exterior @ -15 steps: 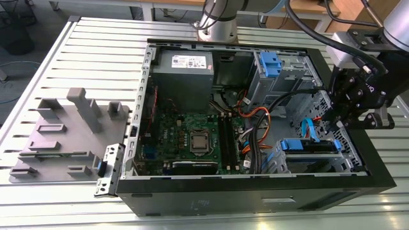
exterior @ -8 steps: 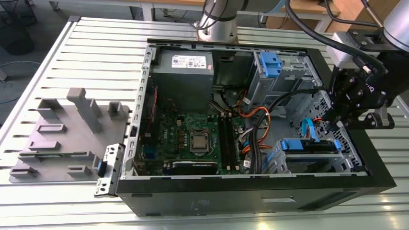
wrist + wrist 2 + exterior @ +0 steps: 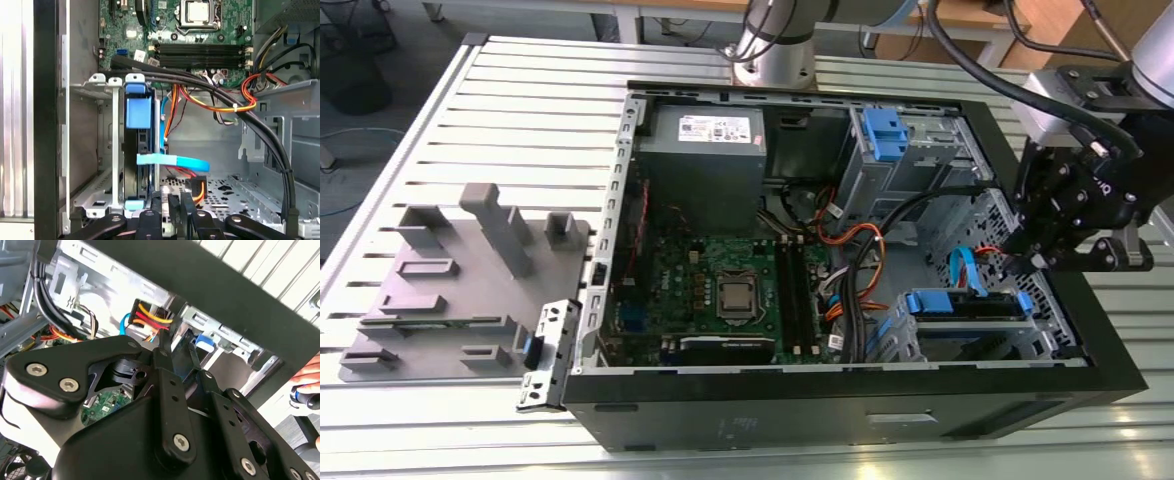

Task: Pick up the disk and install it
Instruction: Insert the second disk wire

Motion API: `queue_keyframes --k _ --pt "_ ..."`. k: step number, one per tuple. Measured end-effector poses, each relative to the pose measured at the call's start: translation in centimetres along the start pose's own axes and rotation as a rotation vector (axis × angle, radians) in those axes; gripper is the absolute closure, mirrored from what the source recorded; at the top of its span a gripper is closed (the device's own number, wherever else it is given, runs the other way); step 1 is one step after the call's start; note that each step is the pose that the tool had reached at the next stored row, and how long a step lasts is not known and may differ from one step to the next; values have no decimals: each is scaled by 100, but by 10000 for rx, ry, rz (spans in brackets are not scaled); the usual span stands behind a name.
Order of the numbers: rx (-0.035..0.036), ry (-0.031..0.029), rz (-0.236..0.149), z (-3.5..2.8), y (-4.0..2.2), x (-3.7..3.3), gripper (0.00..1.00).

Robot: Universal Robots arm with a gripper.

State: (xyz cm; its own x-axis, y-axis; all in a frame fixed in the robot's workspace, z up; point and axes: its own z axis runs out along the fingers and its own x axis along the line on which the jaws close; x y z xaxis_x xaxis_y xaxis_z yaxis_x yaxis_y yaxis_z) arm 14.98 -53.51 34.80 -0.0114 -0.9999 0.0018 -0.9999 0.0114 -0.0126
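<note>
Gripper (image 3: pixel 1023 265): hangs over the computer case (image 3: pixel 787 405) at the exterior view's right, fingers drawn together, gripping nothing. Disk (image 3: pixel 947 303): seated in the grey metal bay (image 3: pixel 116 150) inside the case, blue frame showing, near the gripper. Blue cable (image 3: pixel 172 161): lies across beside the disk.

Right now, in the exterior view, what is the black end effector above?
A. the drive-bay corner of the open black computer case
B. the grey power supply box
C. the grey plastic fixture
A: the end effector hangs by the blue-handled drive bay of the open black computer case.
</note>
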Motion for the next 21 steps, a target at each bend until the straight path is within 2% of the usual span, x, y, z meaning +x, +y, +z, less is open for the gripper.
queue_keyframes --k 3,5,14,21 --pt "-3 -2 -1 18 -62 -1 71" --pt "-3 2 -1 37 -72 -1 71" --pt "-4 12 -1 52 -72 -1 71" --pt "-3 26 -3 60 -47 -1 71"
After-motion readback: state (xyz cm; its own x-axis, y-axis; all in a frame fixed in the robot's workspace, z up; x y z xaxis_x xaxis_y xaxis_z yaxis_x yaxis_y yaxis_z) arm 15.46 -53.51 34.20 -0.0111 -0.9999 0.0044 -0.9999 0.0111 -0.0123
